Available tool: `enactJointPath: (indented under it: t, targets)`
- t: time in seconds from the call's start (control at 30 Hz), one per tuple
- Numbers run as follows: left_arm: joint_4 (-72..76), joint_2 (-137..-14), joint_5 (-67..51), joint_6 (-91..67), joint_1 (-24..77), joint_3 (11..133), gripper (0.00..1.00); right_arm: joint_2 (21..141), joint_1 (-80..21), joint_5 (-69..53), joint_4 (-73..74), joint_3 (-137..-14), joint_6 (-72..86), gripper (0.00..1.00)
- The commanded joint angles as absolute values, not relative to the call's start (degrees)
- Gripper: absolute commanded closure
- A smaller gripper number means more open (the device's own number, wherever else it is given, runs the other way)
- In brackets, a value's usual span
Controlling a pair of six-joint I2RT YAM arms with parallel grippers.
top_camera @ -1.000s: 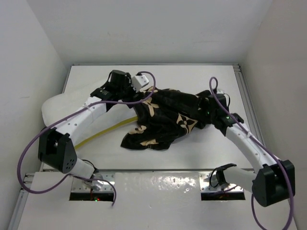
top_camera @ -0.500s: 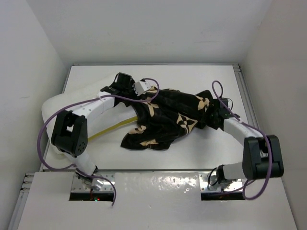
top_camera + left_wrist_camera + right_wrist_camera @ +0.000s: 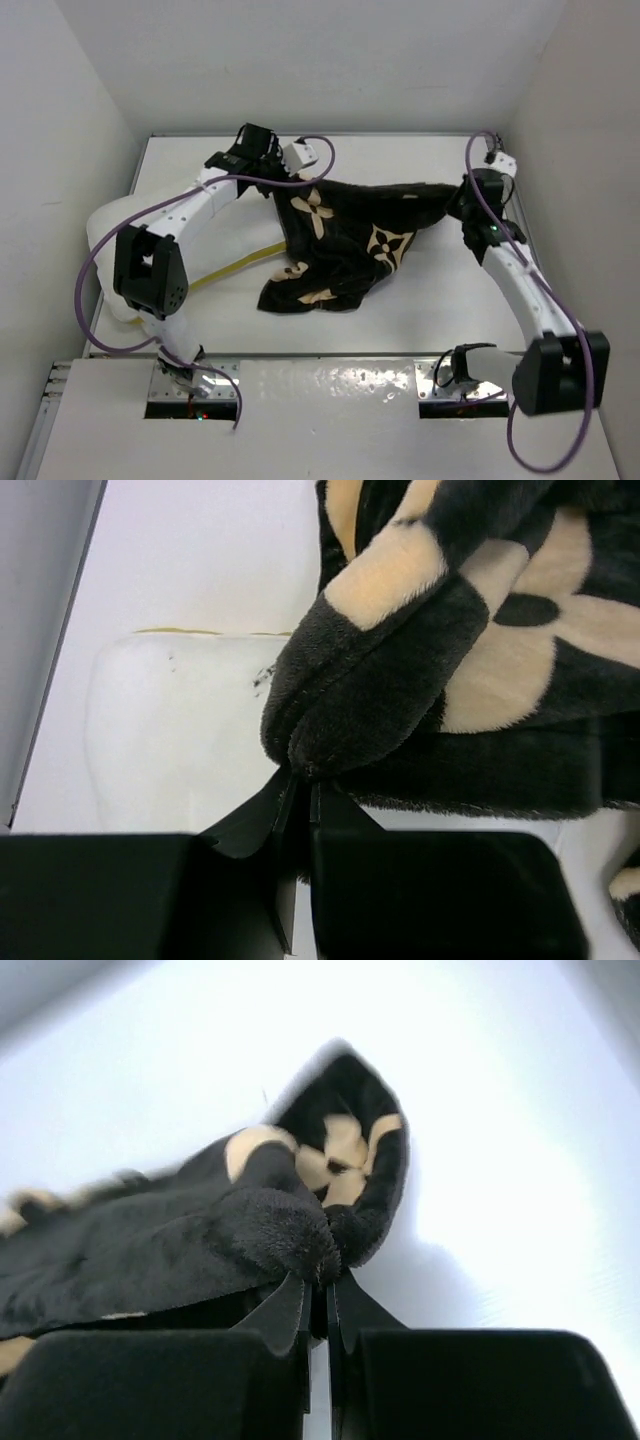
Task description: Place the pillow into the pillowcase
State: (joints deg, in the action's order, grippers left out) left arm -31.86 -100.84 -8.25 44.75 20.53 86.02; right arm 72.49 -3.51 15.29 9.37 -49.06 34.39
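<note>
The black pillowcase (image 3: 345,235) with beige flowers hangs stretched between my two grippers over the middle of the table, its lower part drooping toward the front. My left gripper (image 3: 276,188) is shut on its left corner, and the left wrist view shows plush fabric (image 3: 400,670) pinched at the fingertips (image 3: 300,783). My right gripper (image 3: 459,204) is shut on the right corner; a fold of the case (image 3: 270,1225) sits bunched at its tips (image 3: 320,1288). The white pillow (image 3: 108,228) lies at the left under my left arm, with its yellow band (image 3: 240,264) showing. It also appears below the case (image 3: 180,730).
The white table (image 3: 430,300) is walled on the left, back and right. A metal rail (image 3: 515,200) runs along the right edge. Purple cables loop off both arms. The arm bases sit at the near edge.
Both grippers went from open to shut on the pillowcase corners. The right arm swung back and to the right, and the crumpled case is now pulled out wide between the arms.
</note>
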Motion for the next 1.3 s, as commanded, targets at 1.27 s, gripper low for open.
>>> enactJointPath:
  t: [1.27]
  targets:
    - [-34.54,-92.62,-23.38,16.52,24.35,87.62,1.0,89.44,-9.05,27.77,8.71,-86.83,23.12,1.0]
